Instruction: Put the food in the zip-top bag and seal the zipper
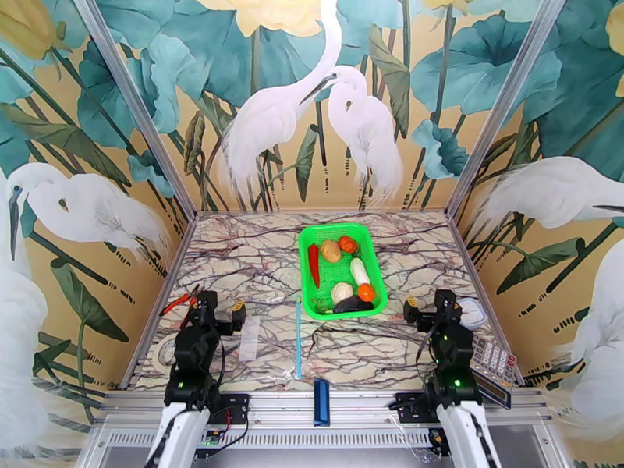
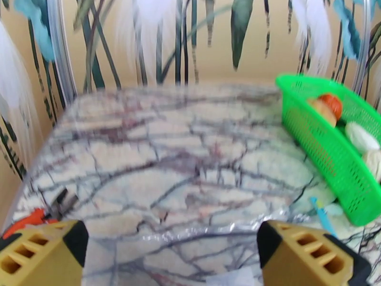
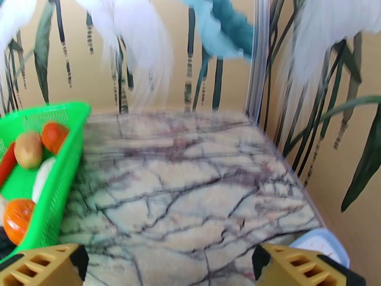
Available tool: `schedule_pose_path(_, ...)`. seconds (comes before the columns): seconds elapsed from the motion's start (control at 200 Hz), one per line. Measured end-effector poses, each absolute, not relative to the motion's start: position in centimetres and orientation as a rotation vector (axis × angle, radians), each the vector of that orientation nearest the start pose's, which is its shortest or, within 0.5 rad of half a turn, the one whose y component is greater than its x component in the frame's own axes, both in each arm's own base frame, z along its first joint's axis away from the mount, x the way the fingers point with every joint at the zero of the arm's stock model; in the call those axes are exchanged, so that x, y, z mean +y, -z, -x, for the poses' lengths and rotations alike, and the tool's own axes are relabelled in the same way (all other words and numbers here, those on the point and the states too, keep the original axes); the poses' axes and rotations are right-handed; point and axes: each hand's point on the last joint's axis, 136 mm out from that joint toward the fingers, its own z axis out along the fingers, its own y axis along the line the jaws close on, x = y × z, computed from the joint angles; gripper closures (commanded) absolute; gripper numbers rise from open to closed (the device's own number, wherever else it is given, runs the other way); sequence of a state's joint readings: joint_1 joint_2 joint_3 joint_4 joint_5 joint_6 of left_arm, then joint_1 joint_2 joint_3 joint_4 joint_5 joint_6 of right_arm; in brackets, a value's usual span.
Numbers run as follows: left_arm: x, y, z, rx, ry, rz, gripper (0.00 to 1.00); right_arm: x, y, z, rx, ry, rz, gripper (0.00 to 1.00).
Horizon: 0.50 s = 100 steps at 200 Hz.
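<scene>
Left end effector (image 2: 174,249) and right end effector (image 3: 169,260) both hang released, jaws wide, over the marble surface (image 1: 234,251). Beside the left one lies the zip-top bag (image 1: 273,345), its zipper (image 1: 299,337) toward the green basket (image 1: 306,267) holding the food (image 1: 358,271).

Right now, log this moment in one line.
left gripper: open, empty; right gripper: open, empty; toy vegetables: in green mesh basket; clear zip-top bag: flat on marbled table

i work in a staged robot test booth, not a home: my desk (image 1: 249,259) wears a marble print, heron-and-lotus panels (image 1: 234,40) wall three sides, bare aluminium posts (image 1: 130,103) frame the corners, and my two arms (image 1: 195,352) bolt onto a metal rail (image 1: 366,419).
</scene>
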State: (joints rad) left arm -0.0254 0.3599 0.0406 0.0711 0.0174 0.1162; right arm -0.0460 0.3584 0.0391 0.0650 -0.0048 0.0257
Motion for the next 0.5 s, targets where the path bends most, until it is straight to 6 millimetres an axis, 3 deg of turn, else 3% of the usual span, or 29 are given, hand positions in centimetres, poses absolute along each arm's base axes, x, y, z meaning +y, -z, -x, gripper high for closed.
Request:
schedule_pose_path(0.26, -0.7, -9.3, -29.8, 2.018, -0.036, -0.121, 0.00, -1.3, -8.8, -29.4, 2.036, 0.007, -0.072, 0.01)
schedule_pose_path(0.5, -0.3, -7.3, -34.1, 2.072, -0.025, -0.086, 0.00, -1.5, -6.5, -33.4, 2.108, 0.003, -0.081, 0.01)
